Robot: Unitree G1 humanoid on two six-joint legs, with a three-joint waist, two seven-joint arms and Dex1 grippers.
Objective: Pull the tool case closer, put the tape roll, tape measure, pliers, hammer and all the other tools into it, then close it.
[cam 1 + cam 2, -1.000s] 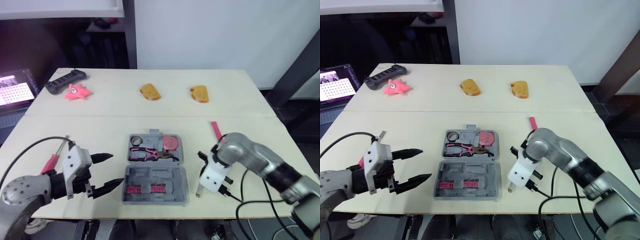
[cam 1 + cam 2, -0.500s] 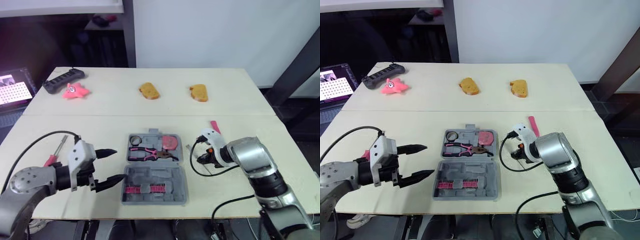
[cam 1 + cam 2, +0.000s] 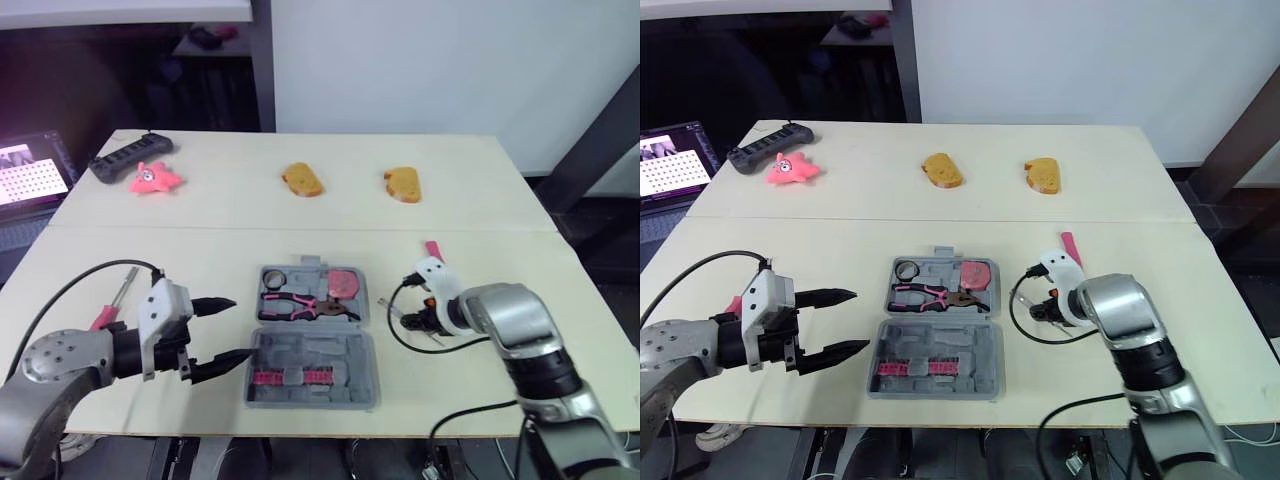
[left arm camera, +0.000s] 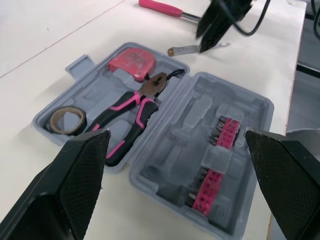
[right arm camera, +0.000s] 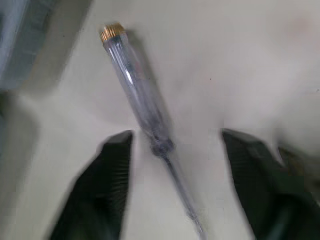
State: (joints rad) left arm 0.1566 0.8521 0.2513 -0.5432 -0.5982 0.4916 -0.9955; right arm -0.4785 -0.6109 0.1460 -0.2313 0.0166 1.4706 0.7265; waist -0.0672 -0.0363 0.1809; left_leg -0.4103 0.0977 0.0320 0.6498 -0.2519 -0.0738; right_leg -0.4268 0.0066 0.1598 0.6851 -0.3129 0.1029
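A pale wooden desk [image 3: 200, 250] stood before a white wall, with a lit screen [image 3: 30, 172] off its left edge. The grey tool case [image 3: 312, 340] lay open near the middle of the front edge, both halves flat. Its far half held the pliers [image 3: 305, 305], the tape measure [image 3: 346, 283] and the tape roll [image 3: 273, 280]. Its near half held 2 pink bit strips [image 3: 290, 377]. Toward the far left corner lay a black bar [image 3: 130, 158] with a pink star toy [image 3: 153, 179] just beside it. 2 bread pieces [image 3: 301, 180] sat well apart along the far side. A pink-handled tool [image 3: 110, 308] with a metal shaft lay near the left edge, partly behind the left arm, and its head could not be made out. Another pink handle [image 3: 433, 249] lay right of the case, beyond the right arm.

The left gripper [image 3: 242, 329] was held well above the desk at the case's left side, fingers spread wide and empty, pointing at it. The right gripper [image 5: 176, 134], its forearm angled in toward the case, had its fingers parted on either side of a clear screwdriver [image 5: 142, 100]. The screwdriver lay on the desk just right of the case, and the gripper clasped nothing.
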